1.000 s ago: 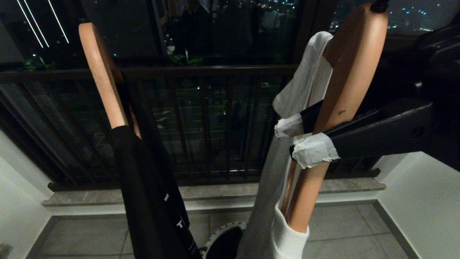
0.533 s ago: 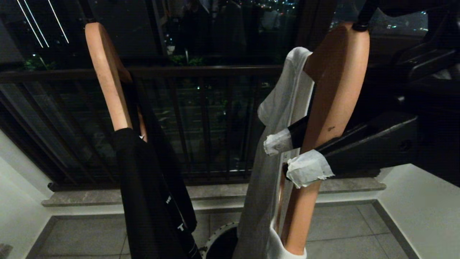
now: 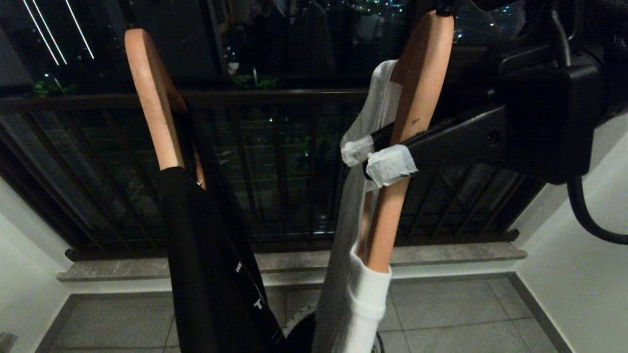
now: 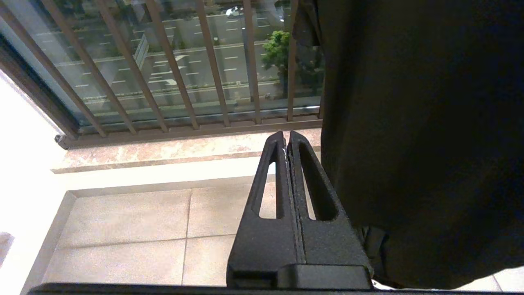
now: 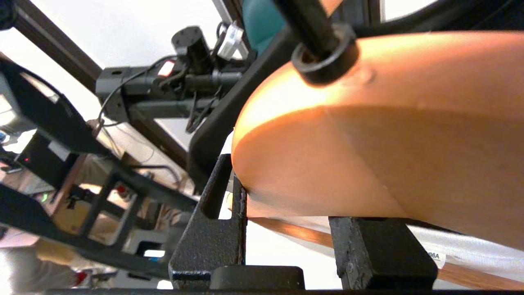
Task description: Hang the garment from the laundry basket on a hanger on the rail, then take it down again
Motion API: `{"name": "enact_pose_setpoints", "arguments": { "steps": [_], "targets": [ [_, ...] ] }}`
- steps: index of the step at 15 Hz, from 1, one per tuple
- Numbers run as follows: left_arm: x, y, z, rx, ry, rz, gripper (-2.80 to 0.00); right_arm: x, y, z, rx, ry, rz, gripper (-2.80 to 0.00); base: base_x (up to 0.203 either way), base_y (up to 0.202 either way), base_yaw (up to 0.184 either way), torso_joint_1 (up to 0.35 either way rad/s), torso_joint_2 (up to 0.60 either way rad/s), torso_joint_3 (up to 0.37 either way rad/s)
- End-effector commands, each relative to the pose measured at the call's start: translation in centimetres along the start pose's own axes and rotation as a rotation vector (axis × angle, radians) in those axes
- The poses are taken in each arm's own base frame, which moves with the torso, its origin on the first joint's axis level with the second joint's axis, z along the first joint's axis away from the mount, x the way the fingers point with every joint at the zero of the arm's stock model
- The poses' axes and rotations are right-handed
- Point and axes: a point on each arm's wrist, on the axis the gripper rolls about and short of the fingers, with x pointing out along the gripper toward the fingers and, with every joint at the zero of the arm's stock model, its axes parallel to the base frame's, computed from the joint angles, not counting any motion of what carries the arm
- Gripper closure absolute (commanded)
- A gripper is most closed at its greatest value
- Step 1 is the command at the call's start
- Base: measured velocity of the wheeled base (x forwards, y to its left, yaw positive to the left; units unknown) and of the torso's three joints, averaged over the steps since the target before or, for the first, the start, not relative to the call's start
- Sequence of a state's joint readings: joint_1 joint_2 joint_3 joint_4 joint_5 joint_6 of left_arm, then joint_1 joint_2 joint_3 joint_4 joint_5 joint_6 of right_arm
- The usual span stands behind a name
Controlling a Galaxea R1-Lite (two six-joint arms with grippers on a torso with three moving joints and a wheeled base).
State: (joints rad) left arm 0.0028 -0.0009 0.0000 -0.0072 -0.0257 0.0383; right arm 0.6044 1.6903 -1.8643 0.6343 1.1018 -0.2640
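My right gripper [image 3: 372, 158], its fingertips wrapped in white tape, is shut on the arm of a wooden hanger [image 3: 422, 73] and holds it up steeply tilted at the centre right. A white garment [image 3: 363, 294] hangs from that hanger with a sleeve over its lower end. In the right wrist view the hanger [image 5: 389, 143] fills the space between the fingers of the right gripper [image 5: 286, 205], with its black hook [image 5: 315, 32] above. The laundry basket [image 3: 296, 319] shows only a piece of pale rim on the floor below. The rail is out of view. My left gripper [image 4: 286, 141] is shut and parked.
A second wooden hanger [image 3: 152, 98] carries a black garment [image 3: 206, 255] at the left, close beside the parked left gripper in the left wrist view. Dark window-guard bars [image 3: 274, 171] stand behind, above a stone sill [image 3: 147, 267]. White walls close in both sides of the tiled floor [image 3: 456, 314].
The right gripper has carried the hanger and white garment up and to the left, and the hanger stands more upright. The hanger with the black garment has swung slightly to the right.
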Motion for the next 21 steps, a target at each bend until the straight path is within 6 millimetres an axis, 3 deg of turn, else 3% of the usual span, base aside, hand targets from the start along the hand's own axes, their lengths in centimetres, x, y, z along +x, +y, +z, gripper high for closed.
{"name": "enact_pose_setpoints", "arguments": {
  "steps": [1,5,10,21],
  "targets": [
    [0.0,0.0,0.0,0.000,0.001,0.000,0.00,0.5,-2.2,-0.1,-0.001,-0.004,0.007,0.00,0.000,0.000,0.000,0.000,0.00,0.000],
    [0.0,0.0,0.0,0.000,0.001,0.000,0.00,1.2,-4.5,-0.1,-0.078,-0.026,-0.004,0.00,0.000,0.000,0.000,0.000,0.00,0.000],
    [0.0,0.0,-0.1,0.000,0.002,0.000,0.00,-0.1,-5.5,0.5,-0.157,-0.069,-0.061,0.00,0.000,0.000,0.000,0.000,0.00,0.000],
    [0.0,0.0,-0.1,0.000,0.002,0.000,0.00,0.1,-4.3,1.3,-0.195,-0.082,-0.045,0.00,0.000,0.000,0.000,0.000,0.00,0.000]
  ]
}}
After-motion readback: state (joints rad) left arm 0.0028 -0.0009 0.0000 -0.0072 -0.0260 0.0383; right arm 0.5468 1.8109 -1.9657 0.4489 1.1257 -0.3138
